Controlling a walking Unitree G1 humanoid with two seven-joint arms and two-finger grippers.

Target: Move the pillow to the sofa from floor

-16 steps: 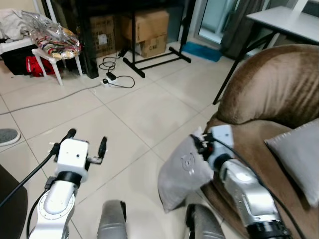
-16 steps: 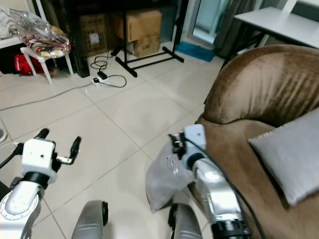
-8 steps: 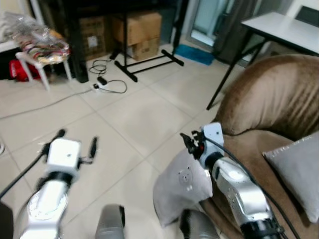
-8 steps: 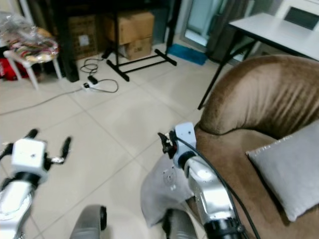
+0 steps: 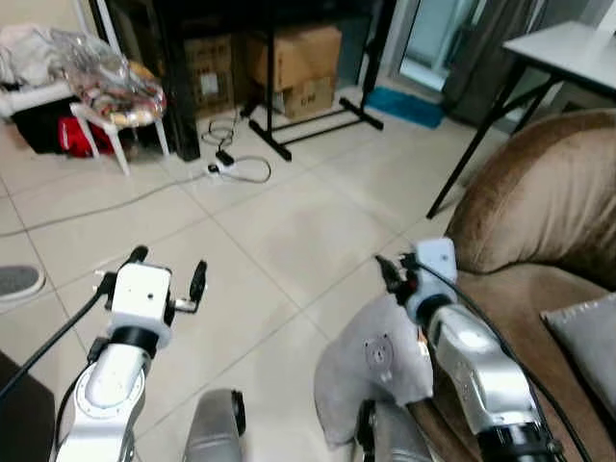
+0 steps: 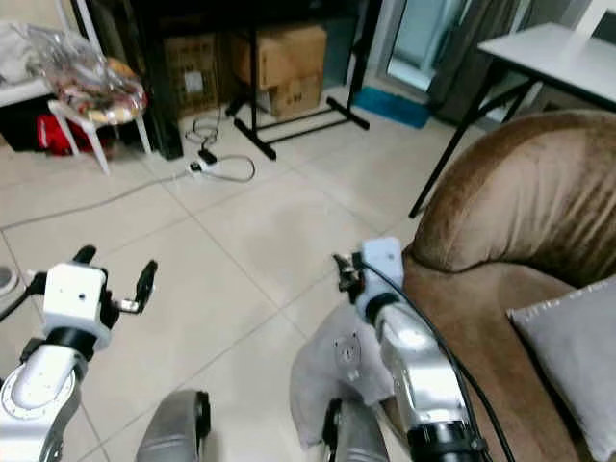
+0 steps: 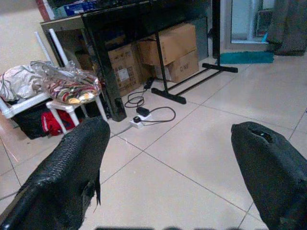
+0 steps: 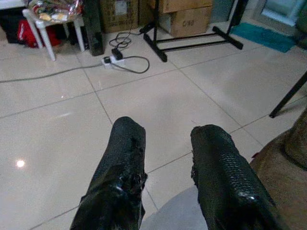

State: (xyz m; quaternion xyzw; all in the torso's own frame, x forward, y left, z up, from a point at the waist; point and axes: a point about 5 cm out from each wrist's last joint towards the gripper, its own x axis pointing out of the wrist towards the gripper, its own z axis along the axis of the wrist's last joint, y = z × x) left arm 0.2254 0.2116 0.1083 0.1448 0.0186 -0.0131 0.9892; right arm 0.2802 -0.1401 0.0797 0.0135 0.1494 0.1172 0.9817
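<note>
The right tool [image 5: 391, 272] is raised at the end of a bent silver arm that reaches forward from the lower right, its two black fingers [image 8: 218, 177] set a little apart with bare floor showing between them and nothing held. Directly below the forearm the grey pillow [image 5: 371, 366] stands slumped on the tiled floor [image 5: 289, 221], leaning against the front of the brown sofa [image 5: 539, 212]; the forearm lies over its upper edge, but whether it presses on the fabric cannot be told. In the right wrist view a pale corner of the pillow shows under the fingers. A second grey cushion [image 6: 577, 356] rests on the sofa seat, well apart from the first. The left tool [image 5: 168, 274] is held out forward at about the same height over open floor, its arm bent upward from the lower left, fingers [image 7: 67, 172] spread wide and empty. Farther off stand a black stand [image 5: 308, 120], cardboard boxes [image 5: 298, 58], a power strip with coiled cable [image 5: 231, 159] and a white chair [image 5: 106, 106] piled with bagged things. A white counter [image 5: 568, 43] on black legs stands behind the sofa.
</note>
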